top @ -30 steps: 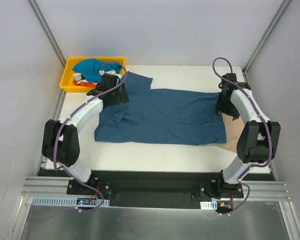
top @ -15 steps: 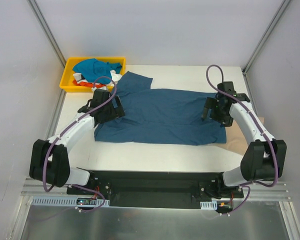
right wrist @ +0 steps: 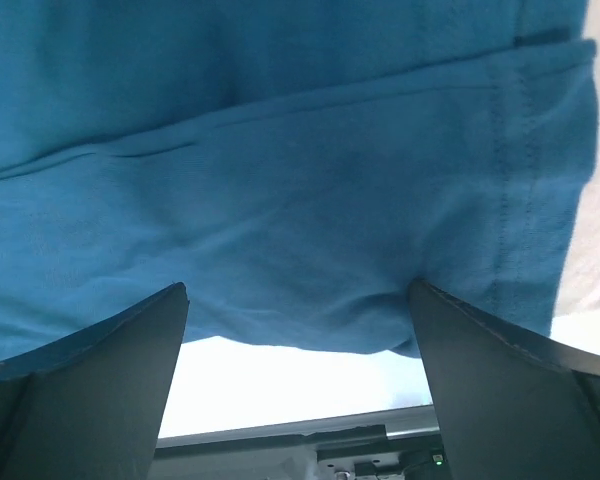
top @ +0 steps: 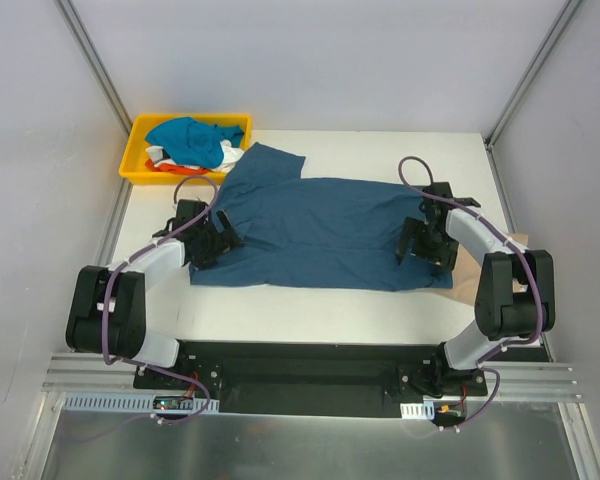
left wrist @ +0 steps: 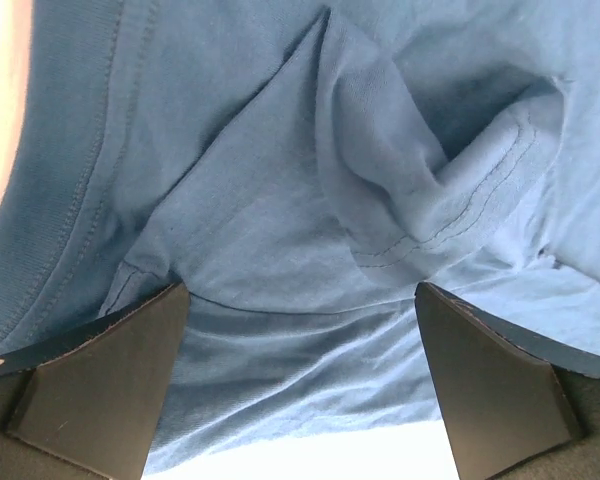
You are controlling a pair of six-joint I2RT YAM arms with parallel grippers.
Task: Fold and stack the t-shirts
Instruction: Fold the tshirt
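Top view: dark teal t-shirt (top: 330, 230) lies spread across the bench (top: 280, 305), its right edge overlapping a tan shirt (top: 480, 280). A yellow tray (top: 138, 165) of shirts sits far left.
Left wrist: left fingers (left wrist: 100, 380) wide apart over rumpled teal cloth.
Right wrist: right fingers (right wrist: 90, 380) wide apart over the hem.

Robotics lab test cell. Plain pale wall panels (top: 320, 60) with metal frame posts (top: 98, 70) at the upper corners. White worktop (top: 310, 305). Two arms (top: 145, 262) bolted to black base plate (top: 310, 365) on slotted aluminium rail (top: 90, 375), bottom of frame. Yellow plastic tray (top: 135, 165) upper left.
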